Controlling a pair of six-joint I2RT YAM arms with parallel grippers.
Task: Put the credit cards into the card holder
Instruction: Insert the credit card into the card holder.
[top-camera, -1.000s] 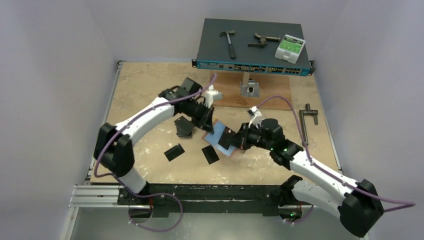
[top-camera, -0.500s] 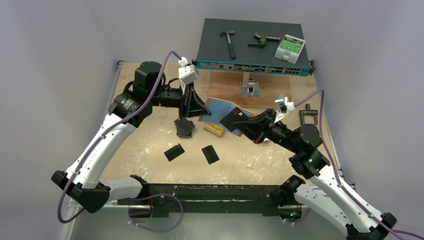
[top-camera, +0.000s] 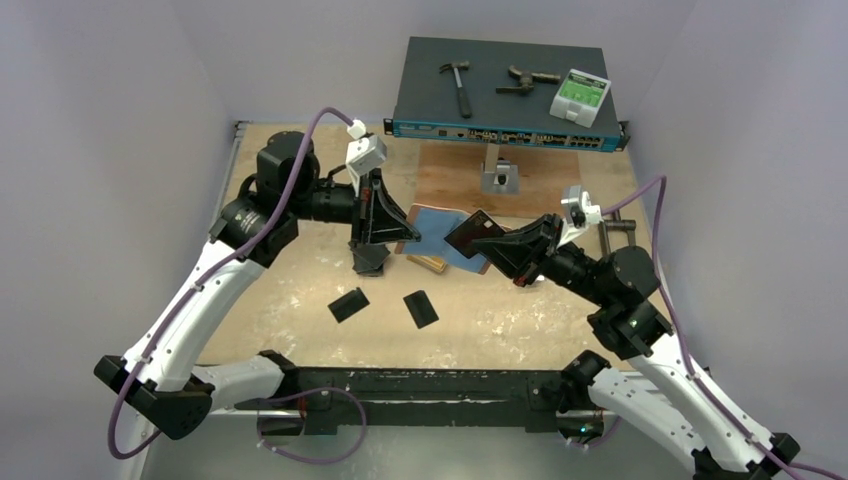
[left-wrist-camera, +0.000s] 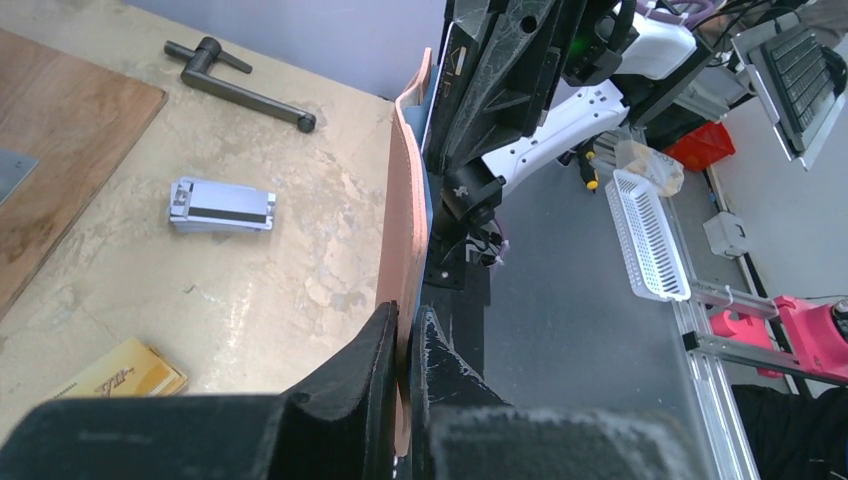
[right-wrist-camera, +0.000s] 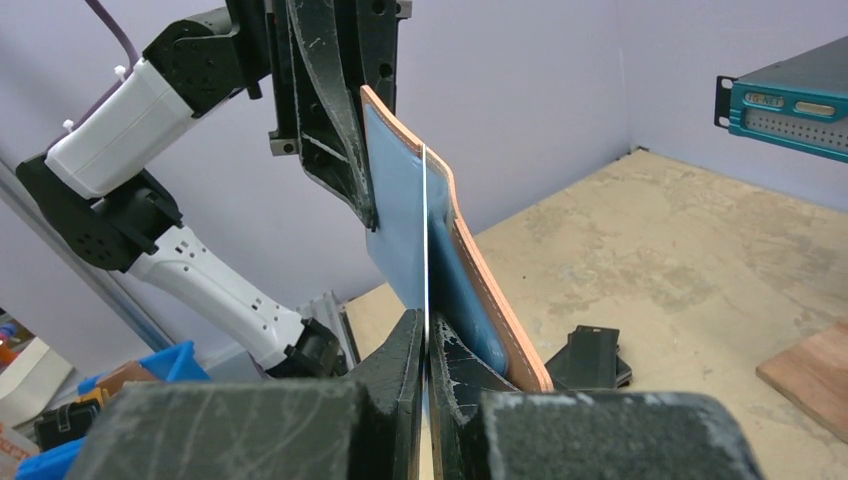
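1. Left end effector (left-wrist-camera: 405, 322) pinches the card holder (left-wrist-camera: 408, 220) by its edge, clear above the desk (top-camera: 520, 320).
2. Right end effector (right-wrist-camera: 427, 335) pinches a credit card (top-camera: 472, 231) just beside its blue lining.
3. Both sat lower a second ago.

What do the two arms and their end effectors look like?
The left arm and right arm have white links and black joints. The left end effector and right end effector are black, with scuffed wedge-shaped fingers. Purple cables follow both arms.

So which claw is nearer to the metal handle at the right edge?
Right. The right claw sits left of the handle; the left claw is farther left, gripping the card holder.
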